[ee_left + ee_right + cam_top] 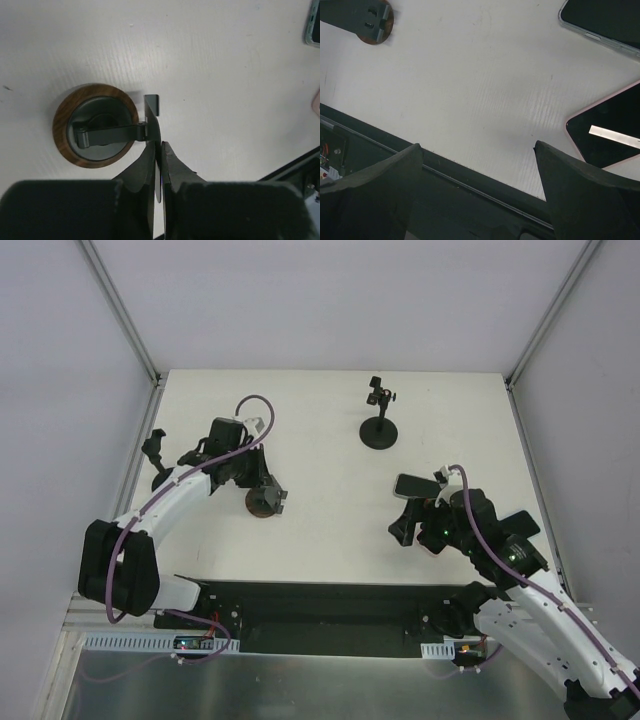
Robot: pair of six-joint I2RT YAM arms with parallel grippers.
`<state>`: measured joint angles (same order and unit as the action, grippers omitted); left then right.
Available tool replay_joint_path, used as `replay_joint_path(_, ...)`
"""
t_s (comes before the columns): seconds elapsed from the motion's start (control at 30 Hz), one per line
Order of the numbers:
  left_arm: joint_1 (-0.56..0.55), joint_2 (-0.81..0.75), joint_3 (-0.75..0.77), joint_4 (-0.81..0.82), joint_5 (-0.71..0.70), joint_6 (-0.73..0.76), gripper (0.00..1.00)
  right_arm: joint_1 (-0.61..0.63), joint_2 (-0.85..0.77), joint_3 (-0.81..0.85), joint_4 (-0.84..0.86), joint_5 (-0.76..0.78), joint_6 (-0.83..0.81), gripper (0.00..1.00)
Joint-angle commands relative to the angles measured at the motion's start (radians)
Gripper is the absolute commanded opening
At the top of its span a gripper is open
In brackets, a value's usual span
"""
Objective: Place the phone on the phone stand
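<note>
- While the left gripper (268, 490) pinches the stand (260, 504) left of centre on the table (320, 400), the overhead view shows the right gripper (420, 527) gaping over the right side; a phone (414, 484) lies flat just beyond it, well apart from the stand; a black tripod (380, 428) stands toward the far edge.
- Left wrist view: both fingers (172, 170) are pressed onto the stand's thin plate (151, 122), seen edge-on; its round wooden base (61, 120) sits on the table beside them.
- Right wrist view: the fingers (370, 195) stand far apart above the table's near edge; the phone lies at upper right, dark face up; a pink phone (610, 130) lies flat near it; the stand shows at far upper left.
</note>
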<state>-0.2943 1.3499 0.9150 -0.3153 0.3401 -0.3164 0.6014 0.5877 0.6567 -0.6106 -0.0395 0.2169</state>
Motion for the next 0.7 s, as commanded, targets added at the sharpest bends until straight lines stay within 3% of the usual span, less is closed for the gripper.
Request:
replay_joint_path(0.0,-0.045,0.031,0.036,-0.004,0.051,0.025,0.0,0.0,0.006,0.001,0.008,-0.005,0.019,0.96)
replay_joint_path(0.13,-0.091,0.048,0.071,-0.001,0.129,0.049,0.0,-0.002,0.004,0.003,0.008,0.01,0.022,0.96)
replay_joint_path(0.27,-0.173,0.1,0.146,-0.011,0.302,0.128,0.0,0.0,0.017,0.003,-0.001,0.033,0.05,0.96)
replay_joint_path(0.47,-0.308,0.232,0.3,-0.137,0.274,0.273,0.0,-0.029,0.067,0.049,-0.072,0.19,0.102,0.96)
replay_joint_path(0.5,-0.318,0.254,0.312,-0.155,0.257,0.286,0.0,-0.05,0.079,0.058,-0.084,0.199,0.116,0.96)
replay_joint_path(0.63,-0.351,0.279,0.341,-0.203,0.228,0.33,0.0,-0.345,0.156,0.089,-0.107,0.054,0.151,0.96)
replay_joint_path(0.67,-0.351,0.279,0.344,-0.206,0.214,0.33,0.09,-0.391,0.167,0.098,-0.094,-0.027,0.16,0.96)
